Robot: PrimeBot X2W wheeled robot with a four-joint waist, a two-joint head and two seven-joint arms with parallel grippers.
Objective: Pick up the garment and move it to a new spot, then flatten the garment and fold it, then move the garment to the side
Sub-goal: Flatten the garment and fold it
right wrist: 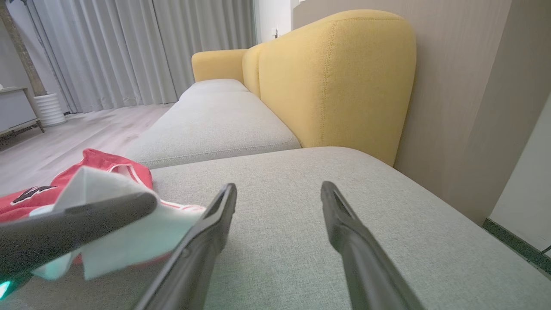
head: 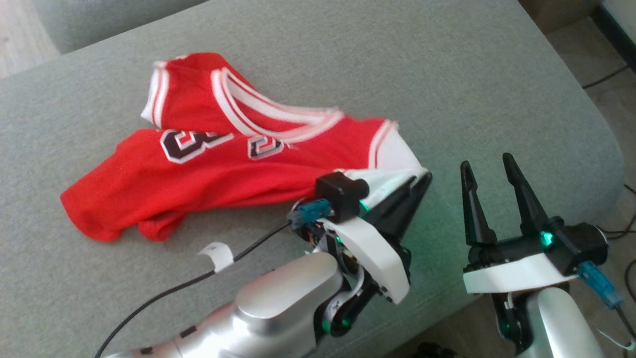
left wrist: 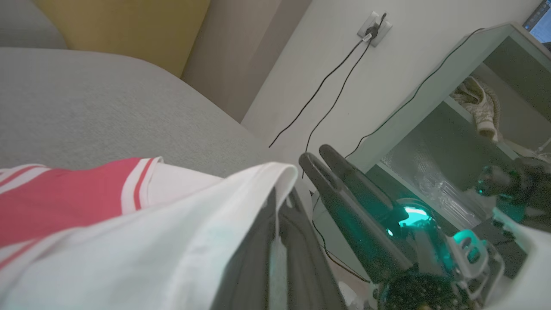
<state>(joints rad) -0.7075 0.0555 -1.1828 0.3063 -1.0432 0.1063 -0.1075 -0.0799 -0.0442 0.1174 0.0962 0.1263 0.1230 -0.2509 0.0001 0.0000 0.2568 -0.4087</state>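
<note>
Nearest, the left gripper [head: 420, 182] was clamped shut on the white edge of the garment [head: 198, 169], at its right end. Just beside it, the right gripper [head: 486, 164] hung over the grey cushion [head: 348, 59] with its fingers spread wide, holding nothing. Beyond them, the red garment lay crumpled across the cushion's middle. Farther back stood a yellow backrest [right wrist: 335, 77].
</note>
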